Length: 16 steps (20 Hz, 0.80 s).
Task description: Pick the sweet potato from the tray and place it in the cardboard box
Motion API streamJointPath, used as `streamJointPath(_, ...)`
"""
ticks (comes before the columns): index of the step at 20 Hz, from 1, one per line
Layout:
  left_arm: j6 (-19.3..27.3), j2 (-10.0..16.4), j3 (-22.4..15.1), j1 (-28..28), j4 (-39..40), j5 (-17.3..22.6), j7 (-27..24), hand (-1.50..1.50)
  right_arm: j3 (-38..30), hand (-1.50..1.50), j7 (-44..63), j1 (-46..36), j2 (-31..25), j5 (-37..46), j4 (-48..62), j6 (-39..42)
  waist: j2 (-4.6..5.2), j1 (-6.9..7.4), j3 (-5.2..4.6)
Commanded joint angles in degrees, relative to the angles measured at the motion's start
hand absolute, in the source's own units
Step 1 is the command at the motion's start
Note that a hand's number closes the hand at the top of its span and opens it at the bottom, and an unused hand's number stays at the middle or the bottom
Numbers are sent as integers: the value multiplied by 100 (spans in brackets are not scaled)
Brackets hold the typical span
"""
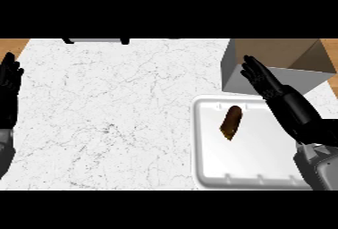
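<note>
A brown sweet potato (231,122) lies on the white tray (218,165) at the right of the counter, in the tray's upper left part. Behind the tray stands the open cardboard box (277,56), grey on its outer walls and brown inside. My right hand (264,80) is open with straight fingers, hovering over the tray's far right corner and the box's front wall, to the right of the sweet potato and apart from it. My left hand (9,78) rests open at the left edge, fingers up.
The white marble counter (112,116) stretches left of the tray. A grey object (95,40) shows at the far edge. Wooden floor (13,44) is visible beyond the counter's corners.
</note>
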Motion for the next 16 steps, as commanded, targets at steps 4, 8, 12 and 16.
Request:
streamJointPath(4, -580, -403, -788, -50, -332, -61, -33, 0, -199, -150, 875, 603, -67, 1884, 1085, -2146, 4, -508, 19)
streamJointPath(8, -787, -520, -1006, 10, -356, -24, -43, 0, -88, -150, 1092, 774, -980, 3001, 1505, -2273, 160, -774, -238)
streamJointPath(12, -987, -687, -1280, 23, -463, 1, -25, 0, 99, -150, 1801, 1116, -1412, 4346, 2001, -2975, 83, -698, -144)
streamJointPath(16, -1180, -822, -1590, -26, -571, -44, 2, 0, 597, -150, 2644, 1114, -1731, 5637, 2199, -3040, 23, -394, -120)
